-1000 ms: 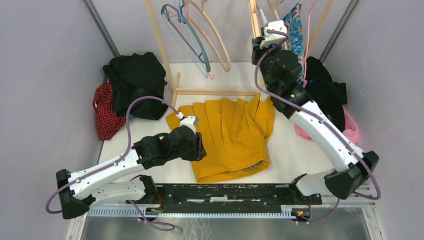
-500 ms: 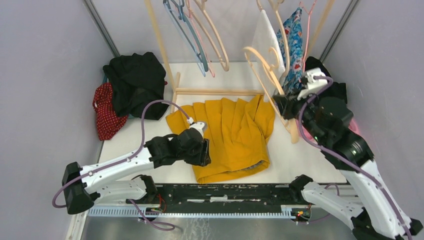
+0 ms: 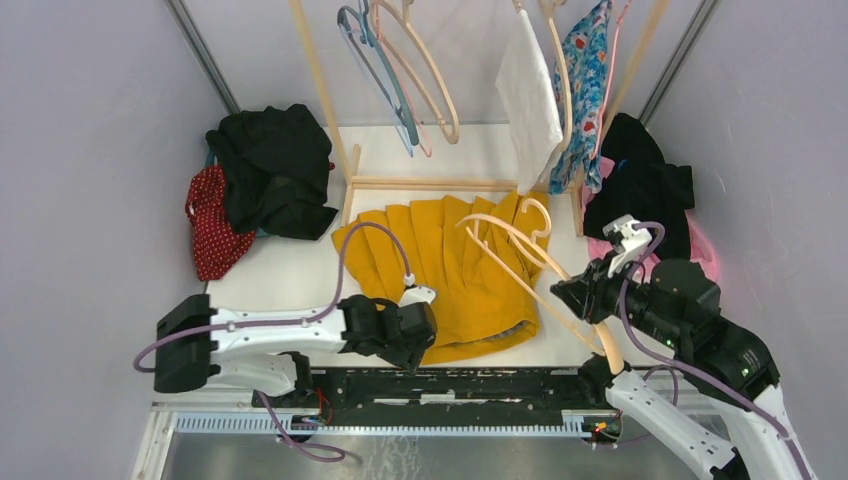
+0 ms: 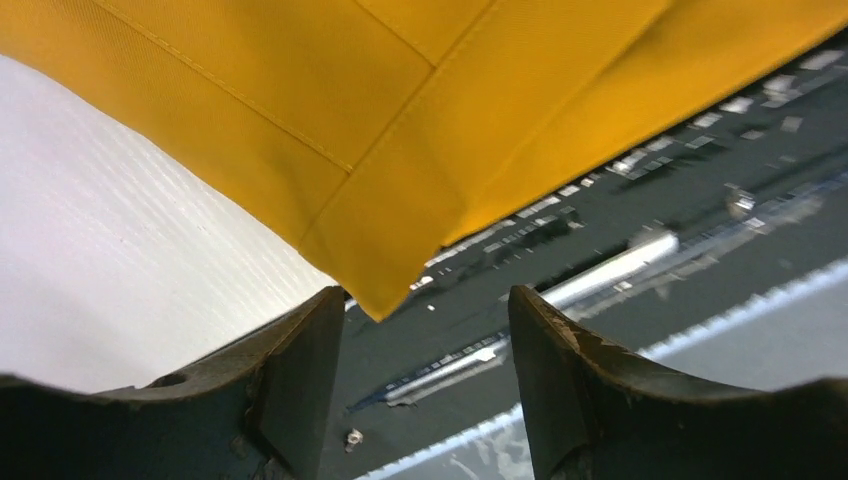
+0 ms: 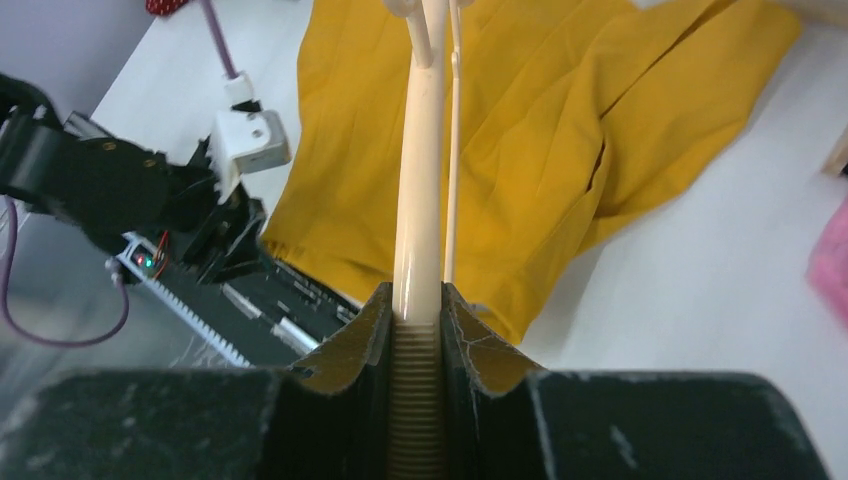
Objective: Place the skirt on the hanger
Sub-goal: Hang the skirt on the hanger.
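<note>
The skirt (image 3: 460, 270) was spread flat on the white surface (image 3: 290, 275), its pleats fanned toward the wooden rack (image 3: 430, 184) behind it. A heap of black clothing (image 3: 270, 165) and a red dotted cloth (image 3: 208, 225) were piled at the surface's left edge. More black clothing (image 3: 640, 185) and a pink cloth (image 3: 702, 262) were piled at the right. Spare hangers (image 3: 395, 85), a white garment (image 3: 530, 100) and a floral garment (image 3: 592, 75) were hung on the rack. A black rail (image 3: 480, 385) was fixed along the near edge, just beside the skirt's hem.

From above, the left jaws were hidden under their own wrist at the skirt's near left corner. The left wrist view showed them up close. The two fingers (image 4: 300, 370) were held well apart, and the skirt's pointed corner was seen between them, overhanging the rail. Nothing was clamped, and whether the cloth was touched could not be told.

The right wrist view showed the right jaws closed narrowly on the cream hanger (image 3: 575, 306), its arm gripped between the pads. The top view showed what that view did not. The hanger was held over the skirt's right half, with its hook pointed toward the rack.
</note>
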Tool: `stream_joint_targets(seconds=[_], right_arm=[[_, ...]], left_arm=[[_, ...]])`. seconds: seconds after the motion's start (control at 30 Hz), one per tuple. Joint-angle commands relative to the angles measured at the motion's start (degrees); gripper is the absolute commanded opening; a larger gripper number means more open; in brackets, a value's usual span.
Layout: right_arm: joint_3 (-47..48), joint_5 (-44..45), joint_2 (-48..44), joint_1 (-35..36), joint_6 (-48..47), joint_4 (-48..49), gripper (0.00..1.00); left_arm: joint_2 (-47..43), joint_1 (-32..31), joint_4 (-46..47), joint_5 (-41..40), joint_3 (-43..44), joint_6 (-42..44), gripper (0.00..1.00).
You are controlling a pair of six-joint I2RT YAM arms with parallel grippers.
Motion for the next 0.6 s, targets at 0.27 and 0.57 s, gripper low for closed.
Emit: stream_joint_targets(seconds=[0.27,0.57], right_arm=[[3.1,-5.9,-10.0,-0.1,4.6,-13.1,0.02],[1.8,-12.0,-13.6,-2.7,5.8,-17.9,0.02]], left_arm=[[12.1,-2.7,-2.8,-13.9,7.0,-6.8,0.64],[12.6,-2.2,-2.0,-16.1,8.9,-6.8,0.03]])
